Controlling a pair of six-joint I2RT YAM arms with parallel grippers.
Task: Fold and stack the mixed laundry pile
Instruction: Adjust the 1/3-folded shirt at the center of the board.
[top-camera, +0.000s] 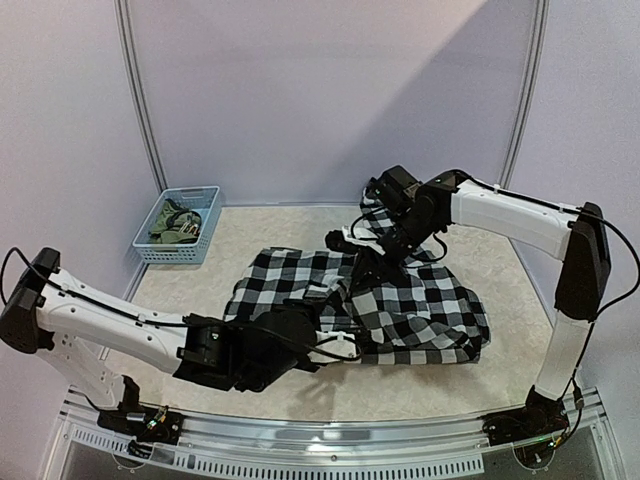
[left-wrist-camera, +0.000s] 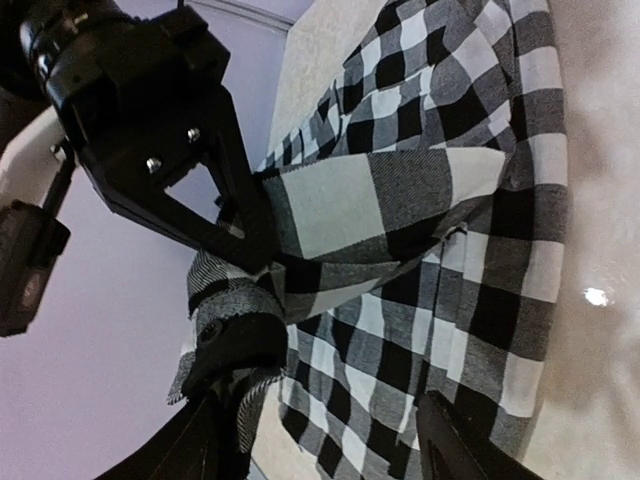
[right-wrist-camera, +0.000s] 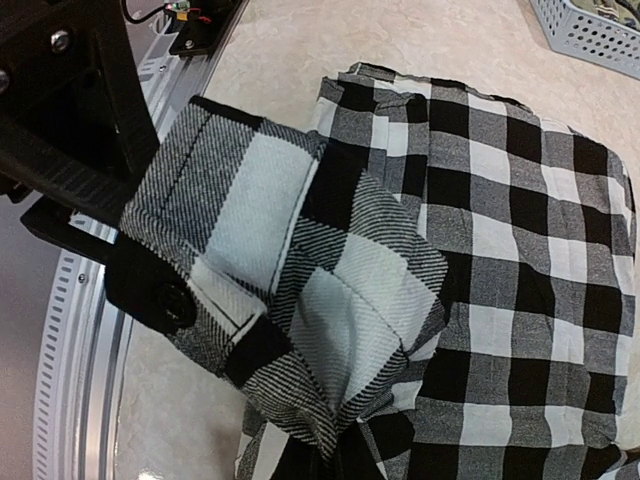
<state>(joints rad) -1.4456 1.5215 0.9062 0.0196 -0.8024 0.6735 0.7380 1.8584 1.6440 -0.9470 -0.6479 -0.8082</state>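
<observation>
The black-and-white checked shirt (top-camera: 420, 305) lies spread across the middle of the table. Its sleeve is lifted over the shirt's middle, and my right gripper (top-camera: 386, 248) is shut on it. In the right wrist view the buttoned cuff (right-wrist-camera: 175, 300) hangs in front, and the cloth bunches into my right gripper (right-wrist-camera: 345, 455), hiding its fingers. My left gripper (top-camera: 338, 348) is above the shirt's near-left edge. Its fingers (left-wrist-camera: 455, 445) stand wide apart and open, with checked cloth (left-wrist-camera: 420, 200) beyond them. The olive-green shirt (top-camera: 176, 226) lies in the basket.
A light blue lattice basket (top-camera: 205, 243) stands at the table's back left corner, and its corner (right-wrist-camera: 590, 30) shows in the right wrist view. A metal rail (top-camera: 330, 440) runs along the near edge. Purple walls close in the back and sides.
</observation>
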